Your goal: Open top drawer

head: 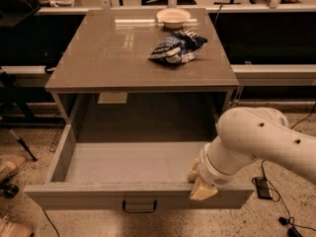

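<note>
In the camera view, my gripper (pixel 200 182) sits at the right end of the top drawer's front edge. I cannot tell whether it is clamped or released. The top drawer (pixel 131 163) stretches left of and beyond it, drawn well out and pale grey inside, with its handle (pixel 139 207) down to the gripper's left.

I judge that pulling further risks running the drawer off its runners, or dragging it crooked, since I am off-centre.

Up beyond the gripper, the cabinet top (pixel 113 58) carries a crumpled bag (pixel 177 47) and a bowl (pixel 173 17). To the gripper's right, cables (pixel 291 226) and a small black box (pixel 261 187) lie on the speckled floor (pixel 298 201). A shoe (pixel 11 164) shows far left.
</note>
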Available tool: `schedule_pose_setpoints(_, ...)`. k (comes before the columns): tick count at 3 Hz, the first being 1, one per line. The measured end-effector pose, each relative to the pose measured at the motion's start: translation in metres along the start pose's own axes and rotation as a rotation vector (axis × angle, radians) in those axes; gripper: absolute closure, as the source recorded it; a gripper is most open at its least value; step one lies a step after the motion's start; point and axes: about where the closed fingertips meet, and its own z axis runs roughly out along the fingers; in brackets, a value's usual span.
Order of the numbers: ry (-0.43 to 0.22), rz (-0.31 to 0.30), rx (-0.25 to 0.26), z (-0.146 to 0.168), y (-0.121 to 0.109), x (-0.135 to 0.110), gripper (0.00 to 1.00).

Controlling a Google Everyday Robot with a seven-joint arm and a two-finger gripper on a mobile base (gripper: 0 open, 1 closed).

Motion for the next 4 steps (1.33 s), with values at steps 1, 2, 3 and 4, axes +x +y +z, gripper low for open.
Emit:
schedule_pose_setpoints(1,-0.003,0.0,0.006,-0.0024,0.0042,0.001,1.0)
schedule_pose_setpoints(2,-0.001,-0.002,0.007,-0.0027,0.0048,0.0005,0.82)
schedule_pose_setpoints(3,0.0,-0.004,0.007,-0.003,0.0052,0.0001,0.59)
schedule_pose_setpoints(4,0.001,-0.006,0.007,-0.0033,0.0057,-0.0003,0.36)
